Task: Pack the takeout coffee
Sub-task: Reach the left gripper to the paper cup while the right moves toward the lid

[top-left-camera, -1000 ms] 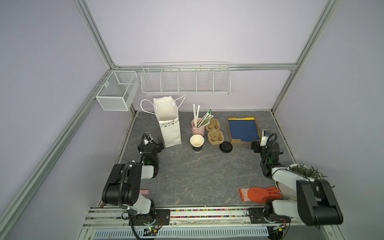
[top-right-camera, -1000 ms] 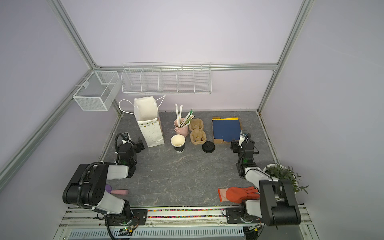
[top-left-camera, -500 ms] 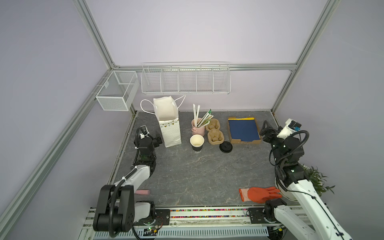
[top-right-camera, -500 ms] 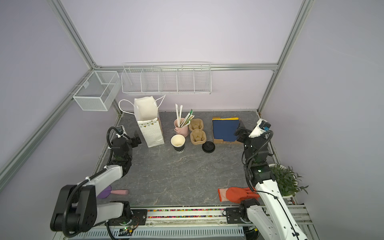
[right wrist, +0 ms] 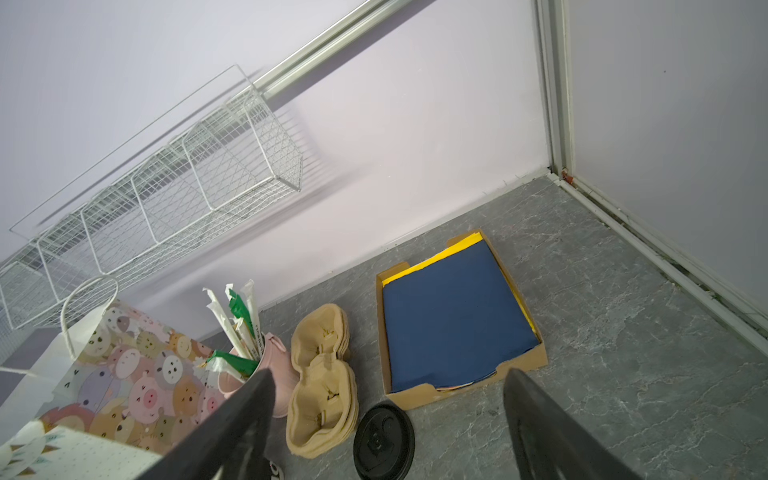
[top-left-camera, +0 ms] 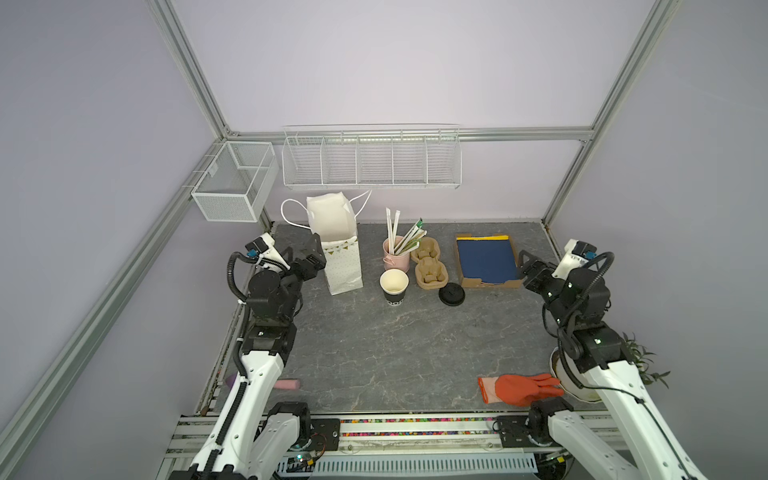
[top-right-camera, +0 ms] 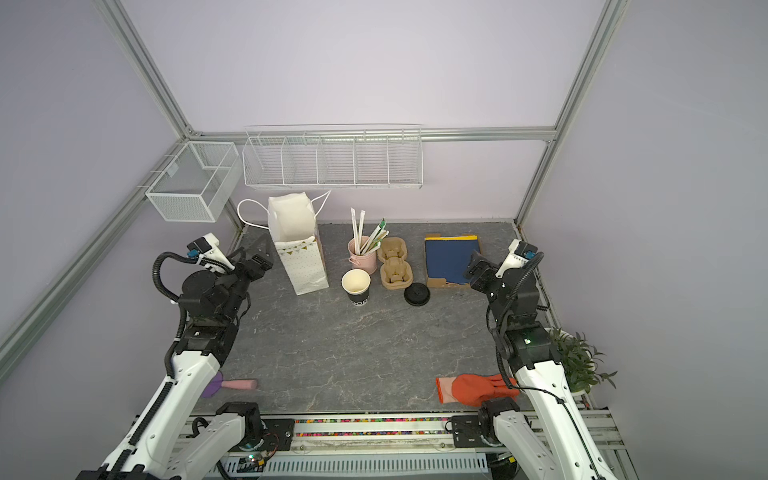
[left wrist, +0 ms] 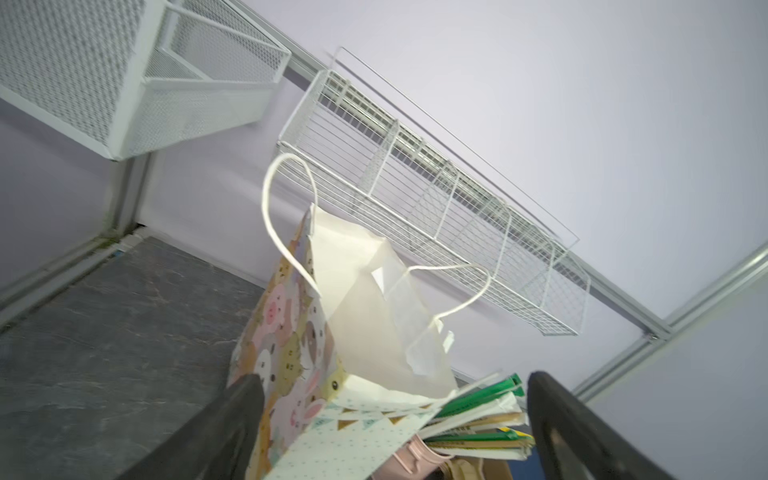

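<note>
Left wrist view shows the left gripper spread wide, empty, facing the gift bag; the right gripper gapes likewise, empty. Both arms are raised, wrists bent forward. In both top views the paper cup stands lidless, its lid lying at its 3 o'clock.

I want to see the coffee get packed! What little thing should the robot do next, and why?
Probably lower the right fingers onto the lid to pick it up. The cup stands open with no lid on, the lid lies flat on the table beside it without touching it, and the right fingers are open, empty and still pointing forward, not at the lid.
</note>
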